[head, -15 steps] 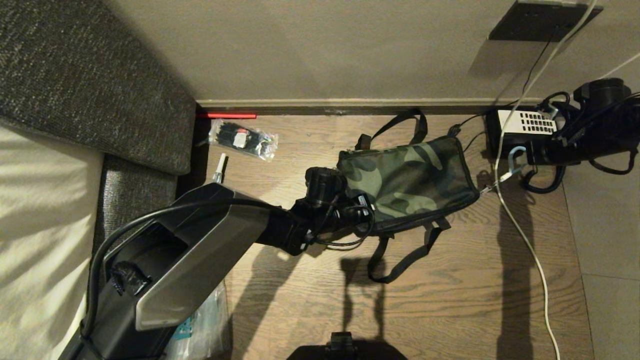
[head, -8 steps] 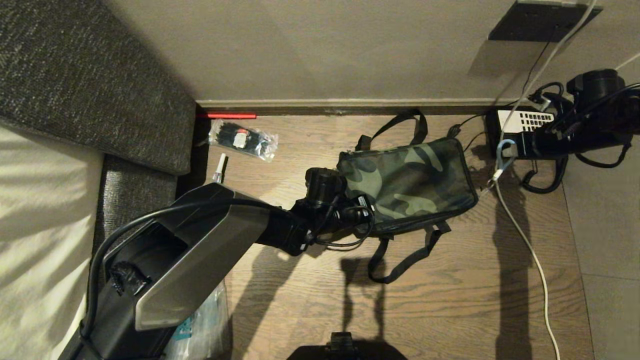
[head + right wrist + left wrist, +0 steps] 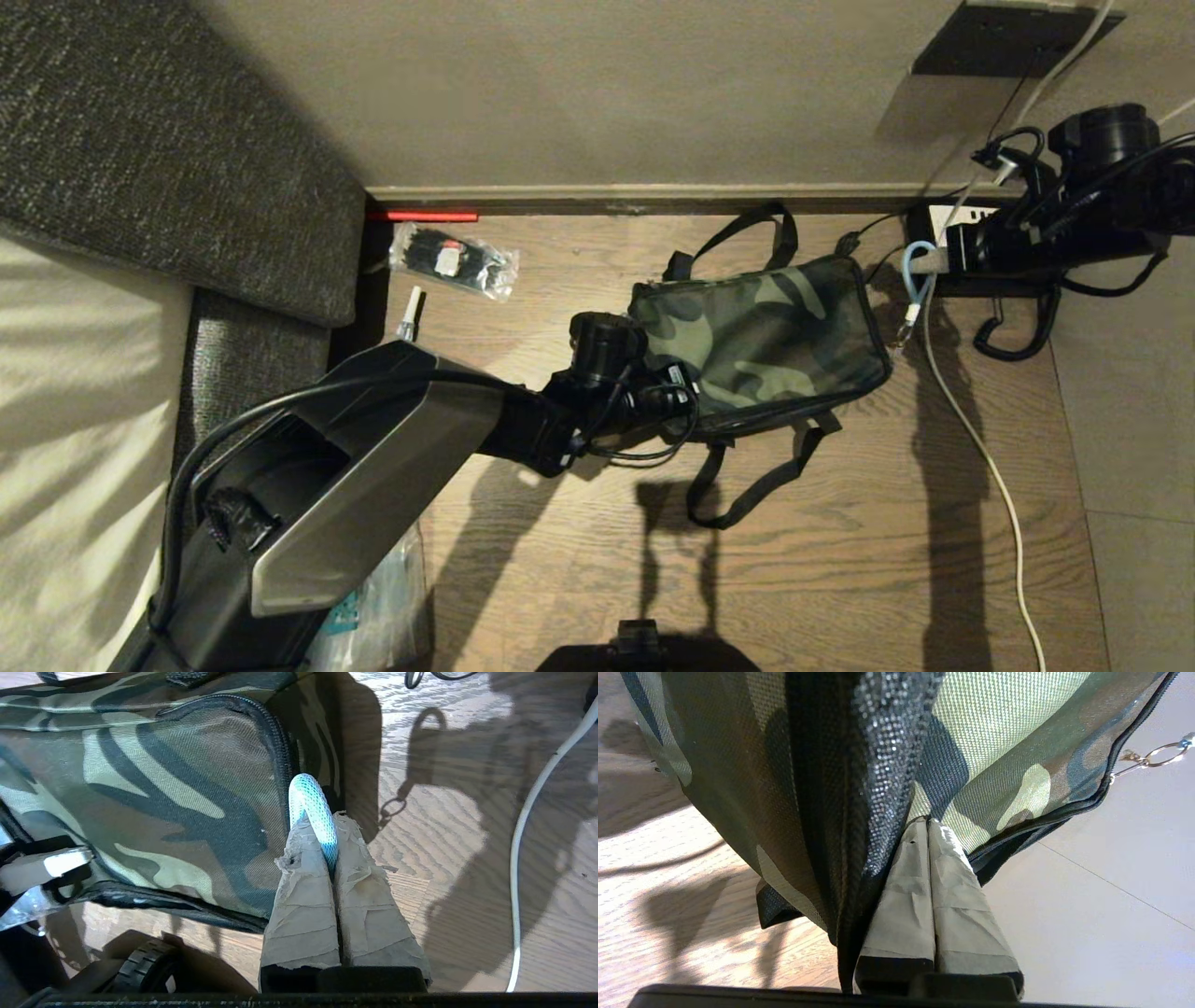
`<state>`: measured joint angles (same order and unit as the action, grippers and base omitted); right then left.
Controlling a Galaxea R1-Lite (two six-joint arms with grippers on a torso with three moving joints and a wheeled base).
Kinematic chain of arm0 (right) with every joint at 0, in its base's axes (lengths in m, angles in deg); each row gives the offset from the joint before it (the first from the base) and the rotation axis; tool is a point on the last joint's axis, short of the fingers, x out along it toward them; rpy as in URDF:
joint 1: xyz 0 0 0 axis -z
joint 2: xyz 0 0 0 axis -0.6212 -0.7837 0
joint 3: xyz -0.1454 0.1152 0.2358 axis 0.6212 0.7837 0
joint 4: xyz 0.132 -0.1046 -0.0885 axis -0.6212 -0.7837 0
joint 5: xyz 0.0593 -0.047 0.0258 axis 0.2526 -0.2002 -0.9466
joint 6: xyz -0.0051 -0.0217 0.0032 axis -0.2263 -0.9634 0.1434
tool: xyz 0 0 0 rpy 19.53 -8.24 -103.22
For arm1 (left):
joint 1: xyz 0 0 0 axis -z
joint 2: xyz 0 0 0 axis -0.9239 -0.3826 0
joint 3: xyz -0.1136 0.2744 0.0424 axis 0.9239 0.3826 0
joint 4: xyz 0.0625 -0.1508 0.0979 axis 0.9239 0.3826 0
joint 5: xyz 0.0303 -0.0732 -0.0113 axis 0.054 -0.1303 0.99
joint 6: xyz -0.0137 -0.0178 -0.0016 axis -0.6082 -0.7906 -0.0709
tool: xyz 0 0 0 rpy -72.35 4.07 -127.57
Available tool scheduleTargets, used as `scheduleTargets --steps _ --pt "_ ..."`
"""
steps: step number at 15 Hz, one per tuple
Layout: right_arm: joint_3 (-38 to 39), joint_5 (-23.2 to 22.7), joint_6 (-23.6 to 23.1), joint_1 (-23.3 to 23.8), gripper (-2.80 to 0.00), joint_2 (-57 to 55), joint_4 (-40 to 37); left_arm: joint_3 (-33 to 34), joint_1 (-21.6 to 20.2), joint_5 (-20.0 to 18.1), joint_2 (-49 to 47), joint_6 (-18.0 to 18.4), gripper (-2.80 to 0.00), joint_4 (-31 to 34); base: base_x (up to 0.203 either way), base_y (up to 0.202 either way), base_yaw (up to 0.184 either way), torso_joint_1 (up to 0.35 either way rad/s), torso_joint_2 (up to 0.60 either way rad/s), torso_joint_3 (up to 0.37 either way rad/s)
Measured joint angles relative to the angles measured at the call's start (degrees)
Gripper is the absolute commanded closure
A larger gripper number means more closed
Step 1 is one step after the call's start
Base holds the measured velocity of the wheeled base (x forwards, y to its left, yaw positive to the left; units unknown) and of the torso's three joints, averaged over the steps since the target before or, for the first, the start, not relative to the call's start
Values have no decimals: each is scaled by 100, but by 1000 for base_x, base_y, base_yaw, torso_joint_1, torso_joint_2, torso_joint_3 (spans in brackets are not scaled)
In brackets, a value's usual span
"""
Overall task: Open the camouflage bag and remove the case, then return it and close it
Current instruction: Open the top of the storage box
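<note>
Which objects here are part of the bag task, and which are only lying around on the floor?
Part of the job:
- camouflage bag, zipped shut
- light-blue loop on its zipper pull, pinched by the right gripper
- left gripper, shut against the bag's side

Just lying about:
- black telephone
- white cable
- clear plastic bag
- sofa

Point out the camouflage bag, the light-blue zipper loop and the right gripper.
camouflage bag (image 3: 766, 331), head view, on its top panel.
light-blue zipper loop (image 3: 313, 807), right wrist view, on the loop's bend above the fingertips.
right gripper (image 3: 332, 833), right wrist view, between its taped fingertips.
</note>
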<state>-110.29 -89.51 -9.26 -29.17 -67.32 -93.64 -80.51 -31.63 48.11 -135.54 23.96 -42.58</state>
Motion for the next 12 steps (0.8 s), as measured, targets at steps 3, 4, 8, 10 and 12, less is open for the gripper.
scheduleTargets --steps 3,4,8,10,12 --pt "-6 -216 144 -33 0 79 2 2 -2 3 4 0 0 -17 0 0 0 0 0 0" --pt "-5 -216 176 -22 0 106 2 2 -2 -1 6 -1 0 -17 0 0 0 0 0 0" --pt "-6 -219 416 -28 0 143 456 0 -2 1 9 5 0 -28 0 0 0 0 0 0" --pt "-6 -221 584 -22 0 150 622 0 -2 3 9 5 0 -33 0 0 0 0 0 0" --pt "-15 -230 620 -24 0 168 680 0 -2 0 12 4 0 -34 0 0 0 0 0 0"
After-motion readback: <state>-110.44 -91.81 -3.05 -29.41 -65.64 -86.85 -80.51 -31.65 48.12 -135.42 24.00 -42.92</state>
